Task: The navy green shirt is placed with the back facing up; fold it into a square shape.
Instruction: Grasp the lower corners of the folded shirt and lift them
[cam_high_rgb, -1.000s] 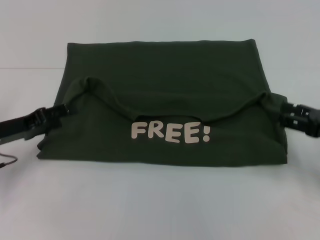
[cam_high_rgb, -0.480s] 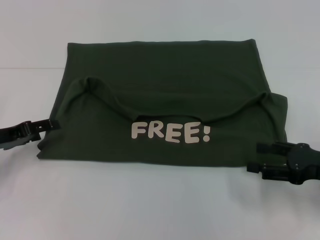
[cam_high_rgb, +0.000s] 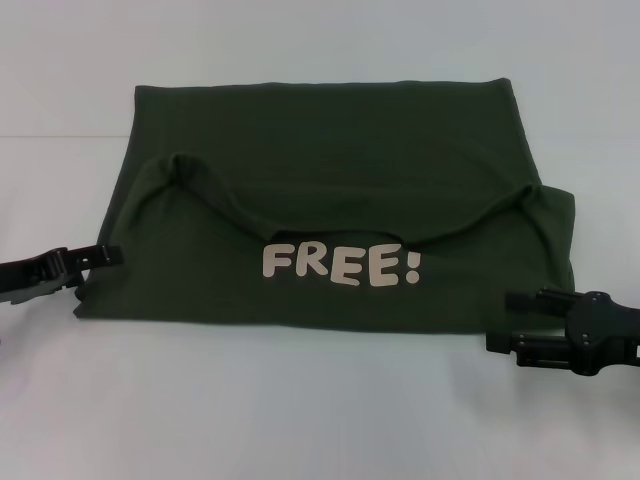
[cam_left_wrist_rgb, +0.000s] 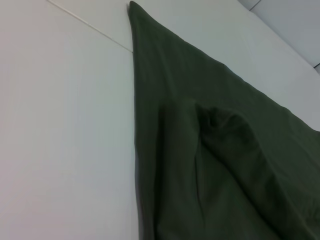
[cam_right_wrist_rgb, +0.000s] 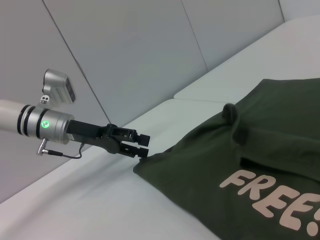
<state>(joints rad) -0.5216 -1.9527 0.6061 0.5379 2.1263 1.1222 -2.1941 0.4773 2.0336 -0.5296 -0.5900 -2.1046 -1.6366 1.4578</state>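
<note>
The navy green shirt (cam_high_rgb: 330, 140) lies flat on the white table, its near part folded over so the pale "FREE!" lettering (cam_high_rgb: 340, 265) faces up. My left gripper (cam_high_rgb: 112, 255) sits at the shirt's left edge, low by the near corner. In the right wrist view the left gripper (cam_right_wrist_rgb: 143, 145) has its fingers apart at the cloth's edge. My right gripper (cam_high_rgb: 505, 320) hovers open just off the near right corner, with nothing between its fingers. The left wrist view shows the shirt (cam_left_wrist_rgb: 225, 150) and a bunched ridge of fabric.
The white table (cam_high_rgb: 300, 410) stretches out on all sides of the shirt. A seam line (cam_high_rgb: 60, 135) crosses the table at the back left. A grey panelled wall (cam_right_wrist_rgb: 125, 55) stands behind the left arm.
Both grippers moved away from the folded flap's sides and dropped toward the near edge. Since half a second ago the left one edged toward the shirt and the right one sank slightly.
</note>
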